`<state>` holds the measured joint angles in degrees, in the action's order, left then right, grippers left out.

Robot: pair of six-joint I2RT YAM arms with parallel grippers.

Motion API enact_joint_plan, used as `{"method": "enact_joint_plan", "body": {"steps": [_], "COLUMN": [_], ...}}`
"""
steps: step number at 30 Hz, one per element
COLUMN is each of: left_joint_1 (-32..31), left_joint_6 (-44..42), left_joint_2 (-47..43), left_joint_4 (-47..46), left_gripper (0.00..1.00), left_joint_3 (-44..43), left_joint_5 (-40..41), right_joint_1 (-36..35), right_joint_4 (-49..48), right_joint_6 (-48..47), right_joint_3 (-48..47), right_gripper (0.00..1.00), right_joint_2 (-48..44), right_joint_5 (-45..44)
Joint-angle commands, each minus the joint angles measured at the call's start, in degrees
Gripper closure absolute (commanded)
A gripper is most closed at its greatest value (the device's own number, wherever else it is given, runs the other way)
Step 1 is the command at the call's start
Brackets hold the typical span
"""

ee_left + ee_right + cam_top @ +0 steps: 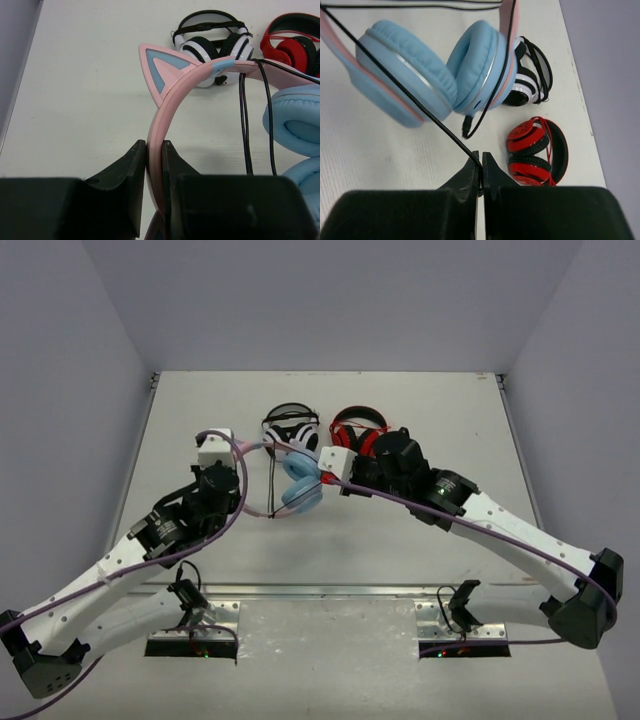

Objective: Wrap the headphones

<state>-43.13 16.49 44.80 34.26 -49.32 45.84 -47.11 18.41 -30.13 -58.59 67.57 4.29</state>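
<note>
The headphones [303, 490] have a pink headband [185, 82] with a cat ear [159, 70] and light blue ear cups [405, 75]. They are held at mid-table between both arms. My left gripper [154, 145] is shut on the headband [250, 447] just below the cat ear; it also shows in the top view. My right gripper [481, 162] is shut on the thin black cable [410, 95], which runs taut across an ear cup. It sits right of the cups in the top view [320, 478]. The cable's plug [466, 127] is plugged into an ear cup. Two cable strands [245, 115] cross the headband.
White-and-black headphones [292, 430] and red-and-black headphones [358, 428] lie on the table just behind the held pair; they also show in the right wrist view, white [527, 75] and red [537, 152]. Grey walls enclose the table on three sides.
</note>
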Motion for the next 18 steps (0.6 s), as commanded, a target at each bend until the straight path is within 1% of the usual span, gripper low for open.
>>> {"method": "enact_joint_plan", "body": {"steps": [1,4,5,8,12,13,18], "left_joint_1": [0.68,0.68,0.6,0.68,0.6,0.51,0.6], "left_joint_6": [-4.53,-6.73,-7.26,-8.4,-9.63,-9.64,-9.11], "left_joint_2": [0.46,0.82,0.82,0.38,-0.32,-0.24,4.68], "left_joint_4": [-2.96,-4.46,-4.9,-5.69,-7.62,-7.8,-6.75], "left_gripper": [1.0,1.0,1.0,1.0,1.0,1.0,1.0], "left_joint_3": [-0.96,0.01,0.8,1.59,2.56,2.74,2.39], "left_joint_5": [-5.74,-9.18,-11.63,-15.43,-20.87,-22.89,-26.41], "right_joint_1": [0.97,1.06,0.97,0.97,1.06,1.06,1.06], "right_joint_4": [0.39,0.48,-0.04,-1.09,-4.43,-5.14,-9.62], "right_joint_6": [1.04,0.43,0.16,-1.68,-5.98,-6.78,-7.75], "right_joint_3": [-7.05,-9.26,-10.22,-11.64,-12.08,-12.08,-13.83], "right_gripper": [0.99,0.99,0.99,0.99,0.99,0.99,0.99], "right_joint_2": [1.06,3.7,4.4,7.48,11.87,12.32,13.99], "right_joint_5": [-4.65,-4.56,-4.65,-6.57,-12.28,-12.55,-13.35]}}
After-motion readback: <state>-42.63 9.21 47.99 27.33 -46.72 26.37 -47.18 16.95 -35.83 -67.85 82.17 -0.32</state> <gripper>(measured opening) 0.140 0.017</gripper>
